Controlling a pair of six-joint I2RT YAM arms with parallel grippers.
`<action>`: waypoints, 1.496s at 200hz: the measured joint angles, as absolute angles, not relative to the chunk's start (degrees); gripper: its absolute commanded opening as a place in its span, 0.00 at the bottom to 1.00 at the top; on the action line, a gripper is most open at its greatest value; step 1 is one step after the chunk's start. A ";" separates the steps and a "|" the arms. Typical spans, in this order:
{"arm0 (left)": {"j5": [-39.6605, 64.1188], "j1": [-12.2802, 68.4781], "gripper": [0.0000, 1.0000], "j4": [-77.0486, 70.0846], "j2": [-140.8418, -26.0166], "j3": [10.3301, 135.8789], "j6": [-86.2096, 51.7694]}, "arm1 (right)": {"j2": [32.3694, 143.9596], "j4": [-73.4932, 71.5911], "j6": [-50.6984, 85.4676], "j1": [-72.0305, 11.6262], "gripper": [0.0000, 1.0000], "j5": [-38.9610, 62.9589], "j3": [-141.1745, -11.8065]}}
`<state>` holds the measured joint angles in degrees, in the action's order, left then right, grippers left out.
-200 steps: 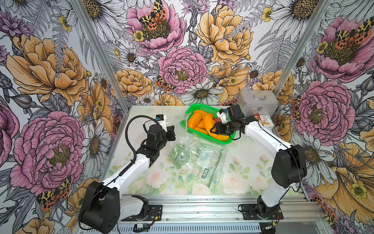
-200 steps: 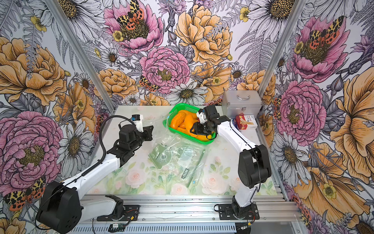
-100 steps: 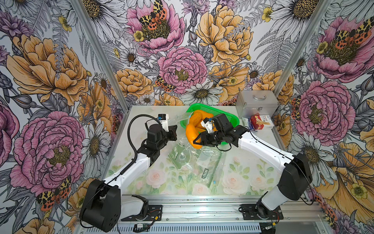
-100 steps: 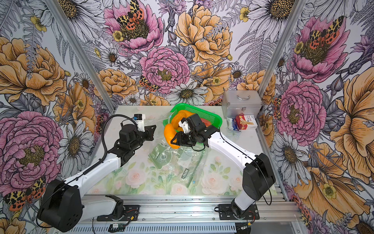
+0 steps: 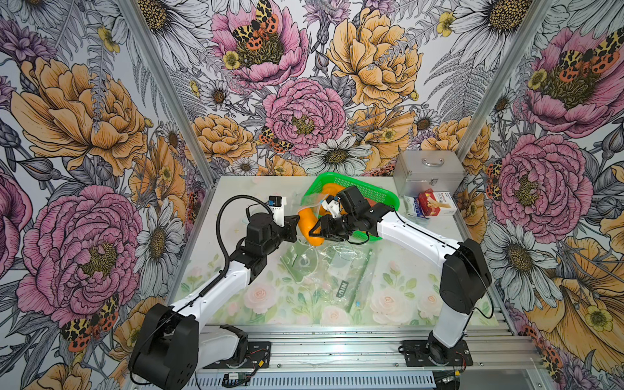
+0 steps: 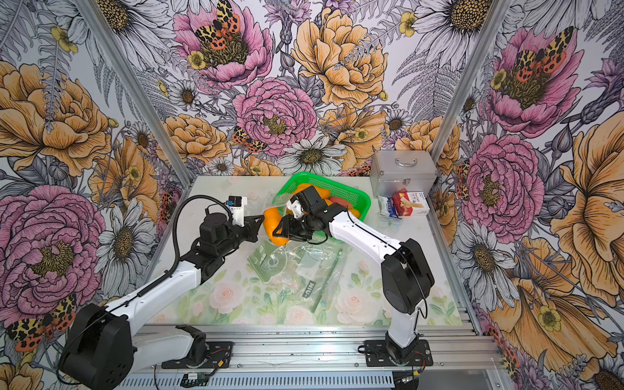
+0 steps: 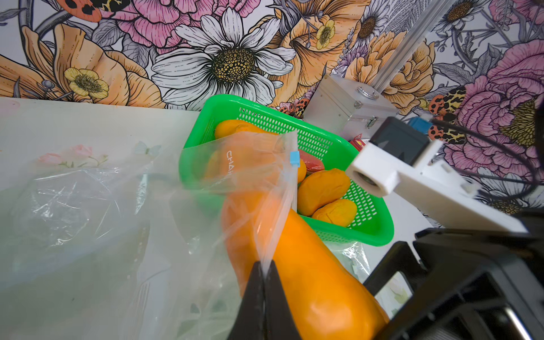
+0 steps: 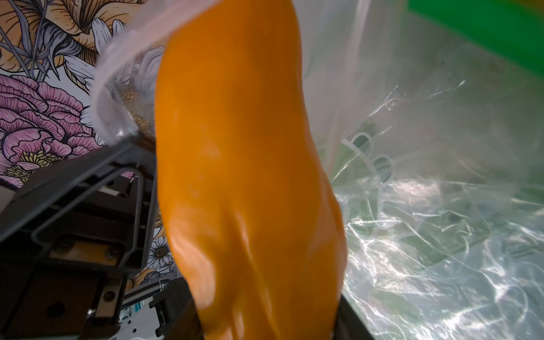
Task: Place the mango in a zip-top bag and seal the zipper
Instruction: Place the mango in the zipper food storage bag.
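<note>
Mango, smooth and oblong, gripped by right hand; left hand pinches crinkly clear bag.

Top views: mango half covered by right gripper. Contents of green basket largely masked by right arm. Lettering on carton too small to be read.

Right wrist view: mango cut off by the frame at both ends. Gripper fingers almost wholly hidden behind it, and the basket is blurred and clipped to a corner.

Left wrist view: left gripper cropped just behind the fingertips. Mango's far end veiled by zip-top bag, with the bag print cut short at a fold.
</note>
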<state>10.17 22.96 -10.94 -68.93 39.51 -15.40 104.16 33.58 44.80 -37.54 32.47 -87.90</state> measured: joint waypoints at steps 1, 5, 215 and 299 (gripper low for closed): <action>10.17 23.00 0.00 -10.94 -68.90 39.51 -15.40 | 104.22 33.58 44.86 -37.54 0.00 32.45 -87.99; 10.17 23.29 0.00 -11.03 -68.73 39.40 -15.38 | 104.62 33.58 45.21 -37.52 0.00 32.47 -88.44; 8.64 25.89 0.00 -11.22 -64.97 37.80 -23.03 | 109.73 25.89 54.57 -37.89 0.47 19.92 -97.34; 8.16 21.93 0.00 -10.07 -63.42 37.80 -25.65 | 109.71 25.23 51.64 -39.48 0.77 17.69 -97.34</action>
<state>8.16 21.93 -10.07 -63.42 37.80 -25.65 109.71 25.23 51.64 -39.48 17.69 -97.34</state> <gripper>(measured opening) 0.048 0.737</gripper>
